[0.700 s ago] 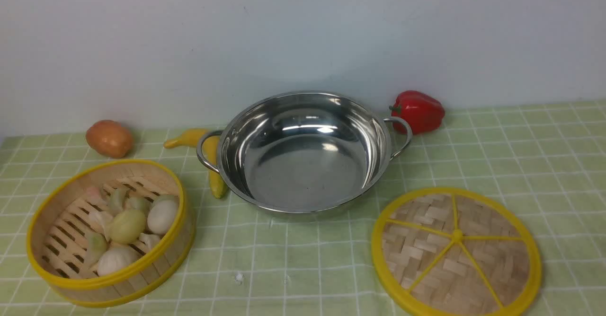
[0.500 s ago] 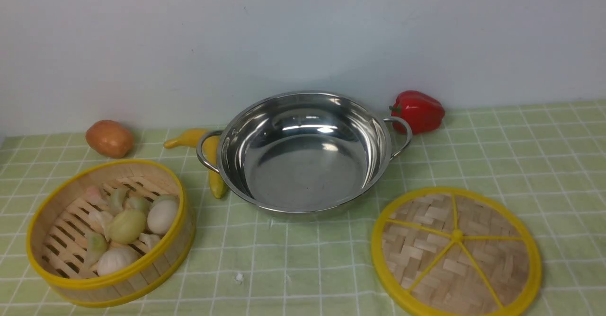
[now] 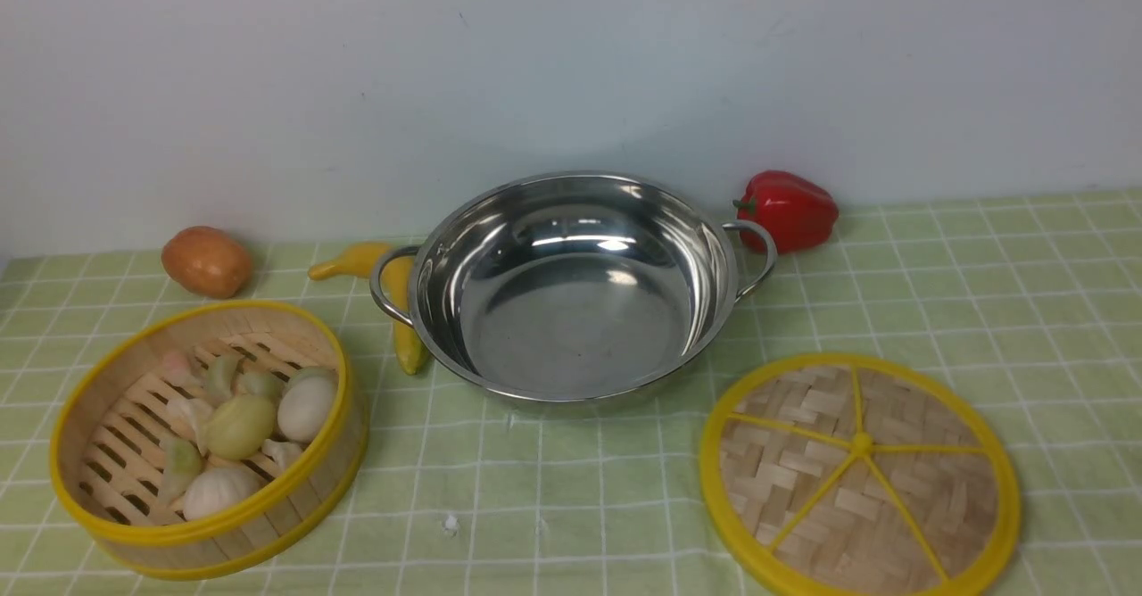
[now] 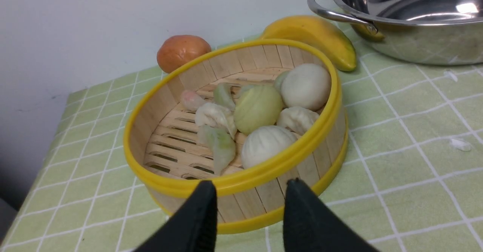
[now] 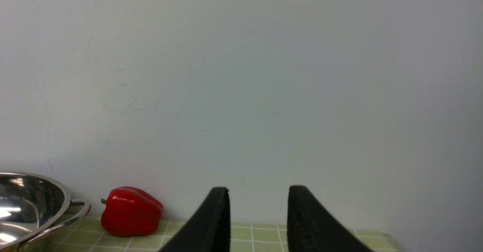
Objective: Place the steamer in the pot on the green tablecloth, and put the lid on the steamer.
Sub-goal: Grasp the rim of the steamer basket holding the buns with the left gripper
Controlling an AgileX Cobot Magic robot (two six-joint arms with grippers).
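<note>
No object has shifted in the front view since the earlier frames, and neither arm enters it. The steamer, a round bamboo basket with yellow rims, a slatted floor and pale toy dumplings and buns, stands on the light green, white-gridded tablecloth covering the table. It sits left of and apart from the pot, a wide, shallow, mirror-bright stainless-steel pan with two loop handles, which is empty. The lid, a flat woven-bamboo disc with yellow rim and spokes, lies to the pot's right. Left gripper: jaws parted, empty, aimed at the steamer's near wall; contact cannot be judged. Right gripper: jaws parted, empty, facing the bare wall near a glossy red pepper. The steamer is probably light and stiff, but its loose contents would roll if it tilted. Pinching the wall across the rim and keeping it level seems the best hold.
</note>
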